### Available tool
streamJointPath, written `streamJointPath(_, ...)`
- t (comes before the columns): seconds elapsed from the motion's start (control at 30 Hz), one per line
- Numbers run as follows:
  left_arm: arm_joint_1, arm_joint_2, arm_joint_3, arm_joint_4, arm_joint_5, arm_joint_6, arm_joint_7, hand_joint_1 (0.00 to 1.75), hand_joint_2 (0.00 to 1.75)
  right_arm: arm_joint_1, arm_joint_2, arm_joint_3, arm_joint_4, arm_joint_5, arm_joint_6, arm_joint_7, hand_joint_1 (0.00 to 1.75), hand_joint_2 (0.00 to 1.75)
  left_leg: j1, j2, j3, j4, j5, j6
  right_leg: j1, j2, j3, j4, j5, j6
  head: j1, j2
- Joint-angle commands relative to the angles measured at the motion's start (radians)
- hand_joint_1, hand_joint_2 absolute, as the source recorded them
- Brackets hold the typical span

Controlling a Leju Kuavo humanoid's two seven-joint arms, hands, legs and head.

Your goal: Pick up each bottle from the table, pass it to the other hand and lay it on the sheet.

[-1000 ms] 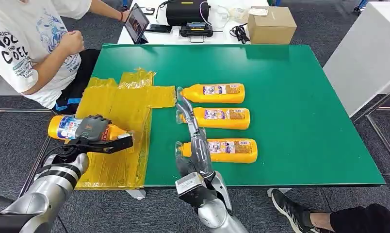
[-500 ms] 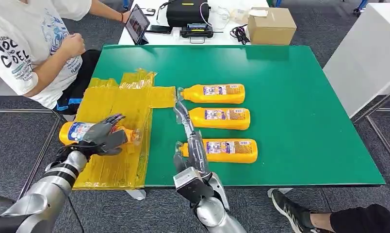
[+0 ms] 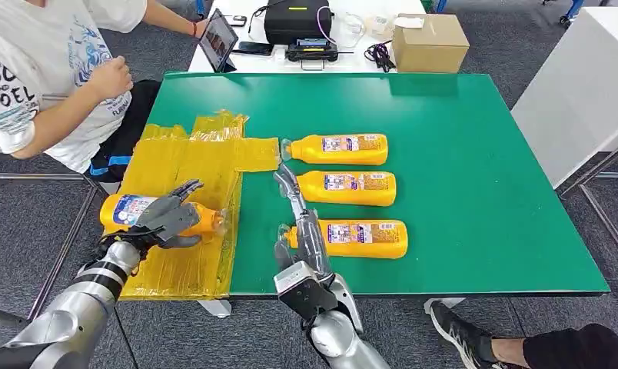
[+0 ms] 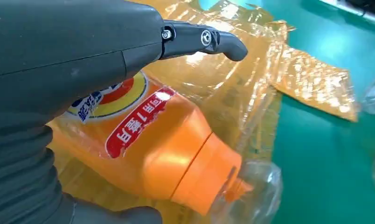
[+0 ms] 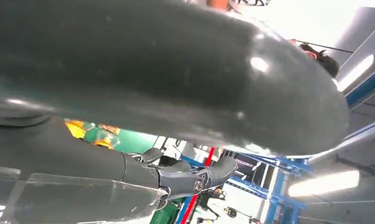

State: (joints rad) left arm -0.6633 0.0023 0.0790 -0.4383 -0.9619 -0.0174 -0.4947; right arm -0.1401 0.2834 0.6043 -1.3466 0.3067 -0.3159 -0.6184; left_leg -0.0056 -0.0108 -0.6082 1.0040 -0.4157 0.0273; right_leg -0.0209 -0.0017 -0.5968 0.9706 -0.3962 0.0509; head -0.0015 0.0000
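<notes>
Head view showed a green tabletop with a crinkly yellow sheet on its left part. One orange bottle lay on its side on the sheet, near the left edge, with its clear cap end toward the middle of the tabletop. The left hand was over this bottle. Its fingers were spread wide apart and not wrapped around it. From these pictures I could not tell if the palm touched the bottle or was just above it. In the left wrist view the same bottle had a red and white label, and the grey hand covered much of it.

Three more bottles lay on their sides on the green tabletop, in a row, one behind the other: the far bottle, the middle bottle and the near bottle. All were full of something orange. Their caps pointed toward the sheet.

The right hand reached up in front of the near bottle's cap, with long fingers held out straight and holding nothing. It hid part of that cap.

A person in a white shirt sat at the left, cut off by the picture's edge. A brown box stood on a white table behind. The right wrist view was mostly dark hand and hard to read.
</notes>
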Motion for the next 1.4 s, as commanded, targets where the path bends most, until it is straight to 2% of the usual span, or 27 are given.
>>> streamJointPath(0.03, 0.054, -0.025, 0.074, 0.017, 0.14, -0.123, -0.065, 0.0, 1.75, -0.047, 0.008, -0.021, 0.099, -0.004, -0.001, -0.005, 0.0, 0.0, 0.0, 0.003, 0.004, -0.001, -0.001, -0.001, 0.001, 0.002, 0.003, -0.001, 0.0, -0.001, 0.0, 0.0)
streamJointPath(0.17, 0.084, -0.056, 0.112, -0.065, 0.303, -0.192, -0.123, 0.0, 1.75, -0.054, 0.003, -0.012, 0.14, -0.006, -0.013, -0.014, 0.0, 0.0, 0.001, 0.004, 0.005, -0.001, -0.001, -0.002, 0.001, 0.003, 0.004, -0.002, 0.0, -0.002, 0.0, 0.0)
streamJointPath(0.67, 0.084, -0.056, 0.112, -0.065, 0.303, -0.192, -0.123, 0.0, 1.75, -0.054, 0.003, -0.012, 0.14, -0.006, -0.013, -0.014, 0.0, 0.0, 0.003, 0.003, 0.004, 0.001, -0.002, -0.002, 0.003, 0.002, 0.003, -0.001, -0.001, -0.003, 0.0, 0.0)
streamJointPath(0.7, 0.088, -0.066, 0.139, -0.081, 0.355, -0.187, -0.149, 0.0, 1.75, -0.056, 0.0, -0.007, 0.142, -0.006, -0.012, -0.013, 0.0, 0.0, 0.001, 0.003, 0.002, 0.0, -0.001, -0.001, 0.002, 0.002, 0.002, -0.001, 0.0, -0.002, 0.0, 0.0)
streamJointPath(0.73, 0.099, -0.114, 0.223, -0.145, 0.49, -0.083, -0.203, 0.0, 1.75, -0.053, -0.003, -0.003, 0.146, 0.002, -0.03, -0.011, 0.0, 0.0, 0.002, 0.003, 0.003, 0.0, -0.002, -0.002, 0.002, 0.002, 0.002, -0.001, -0.001, -0.002, 0.0, 0.0)
streamJointPath(0.77, 0.141, -0.16, 0.229, -0.297, 0.578, 0.043, -0.203, 0.0, 1.75, -0.051, -0.007, 0.005, 0.15, 0.006, -0.034, -0.008, 0.0, 0.0, 0.001, 0.002, 0.002, 0.0, -0.001, -0.001, 0.001, 0.001, 0.001, -0.001, 0.0, -0.001, 0.0, 0.0)
streamJointPath(0.8, 0.167, -0.171, 0.178, -0.378, 0.572, 0.188, -0.203, 0.0, 1.75, -0.05, -0.01, 0.01, 0.155, 0.008, -0.04, -0.003, 0.0, 0.0, 0.002, 0.001, 0.002, 0.001, -0.002, -0.002, 0.002, -0.001, 0.003, -0.001, -0.001, -0.002, 0.0, 0.0)
streamJointPath(0.83, 0.187, -0.18, 0.146, -0.455, 0.64, 0.211, -0.203, 0.0, 1.75, -0.053, -0.018, 0.02, 0.165, 0.027, -0.049, 0.005, 0.0, 1.75, 0.002, 0.0, 0.001, 0.001, -0.001, -0.001, 0.002, -0.001, 0.001, -0.001, -0.001, -0.001, 0.0, 0.0)
streamJointPath(0.87, 0.185, -0.18, 0.142, -0.464, 0.676, 0.241, -0.203, 0.0, 1.75, -0.053, -0.021, 0.02, 0.172, 0.031, -0.051, 0.01, 0.0, 1.75, 0.002, 0.0, 0.0, 0.001, -0.002, -0.002, 0.003, -0.001, 0.001, 0.0, -0.001, -0.002, -0.001, 0.0)
streamJointPath(0.97, 0.207, -0.171, 0.132, -0.549, 0.847, 0.163, -0.203, 0.0, 1.75, -0.058, -0.024, 0.014, 0.21, 0.046, -0.056, 0.016, 0.0, 1.75, 0.003, 0.001, 0.001, 0.001, -0.002, -0.002, 0.003, -0.001, 0.001, -0.001, -0.002, -0.002, 0.0, 0.0)
streamJointPath(1.07, 0.238, -0.161, 0.1, -0.658, 0.869, 0.227, -0.203, 0.0, 1.75, -0.06, -0.022, 0.01, 0.226, 0.057, -0.059, 0.01, 0.0, 1.75, 0.003, 0.001, 0.002, 0.001, -0.003, -0.002, 0.003, 0.001, 0.002, -0.001, -0.002, -0.003, 0.0, 0.0)
streamJointPath(1.1, 0.238, -0.163, 0.114, -0.673, 0.933, 0.178, -0.203, 0.0, 1.75, -0.061, -0.024, 0.009, 0.227, 0.075, -0.069, 0.019, 0.0, 1.75, 0.003, 0.003, 0.0, 0.001, -0.003, -0.002, 0.003, 0.002, 0.0, -0.001, -0.001, -0.002, 0.0, 0.0)
streamJointPath(1.13, 0.253, -0.153, 0.109, -0.753, 0.96, 0.132, -0.203, 0.0, 1.75, -0.092, -0.088, 0.032, 0.226, 0.256, -0.158, 0.14, 0.0, 1.75, 0.003, 0.004, 0.001, 0.002, -0.003, -0.002, 0.003, 0.003, 0.001, -0.001, -0.002, -0.002, 0.0, 0.0)
streamJointPath(1.17, 0.261, -0.147, 0.107, -0.782, 0.936, 0.157, -0.203, 0.0, 1.75, -0.097, -0.125, -0.006, 0.205, 0.25, -0.138, 0.166, 0.0, 1.75, 0.003, 0.004, -0.002, 0.002, -0.002, -0.002, 0.003, 0.002, -0.002, 0.0, -0.001, -0.002, 0.0, 0.0)
streamJointPath(1.2, 0.287, -0.133, 0.078, -0.807, 0.831, 0.222, -0.203, 0.0, 1.75, -0.103, -0.151, -0.075, 0.196, 0.297, -0.212, 0.215, 0.0, 1.75, 0.003, 0.004, 0.0, 0.002, -0.003, -0.002, 0.003, 0.003, -0.001, -0.001, -0.001, -0.002, 0.0, 0.0)
streamJointPath(1.23, 0.31, -0.14, 0.068, -0.822, 0.809, 0.242, -0.203, 0.0, 1.75, -0.11, -0.179, -0.101, 0.179, 0.298, -0.196, 0.222, 0.0, 1.75, 0.002, 0.001, -0.002, 0.0, -0.001, -0.001, 0.002, 0.0, -0.002, -0.002, 0.0, -0.001, 0.0, 0.0)
streamJointPath(1.27, 0.31, -0.14, 0.068, -0.822, 0.809, 0.242, -0.203, 0.0, 1.75, -0.11, -0.179, -0.101, 0.179, 0.298, -0.196, 0.222, 0.0, 1.75, 0.003, 0.001, 0.0, 0.0, -0.002, -0.001, 0.003, -0.001, 0.0, -0.003, -0.001, -0.001, -0.001, 0.0)
streamJointPath(1.3, 0.346, -0.153, 0.062, -0.843, 0.844, 0.205, -0.203, 0.0, 1.75, -0.11, -0.213, -0.162, 0.141, 0.292, -0.162, 0.211, 0.0, 1.75, 0.001, 0.001, -0.002, 0.0, -0.001, -0.001, 0.002, 0.0, -0.002, -0.002, 0.0, -0.001, 0.0, 0.0)
streamJointPath(1.4, 0.366, -0.173, 0.045, -0.827, 0.911, 0.143, -0.203, 0.0, 1.75, -0.097, -0.205, -0.239, 0.127, 0.393, -0.105, 0.225, 0.0, 1.75, 0.001, -0.001, -0.001, 0.0, -0.002, -0.001, 0.001, -0.002, 0.0, -0.002, -0.001, -0.001, 0.0, 0.0)
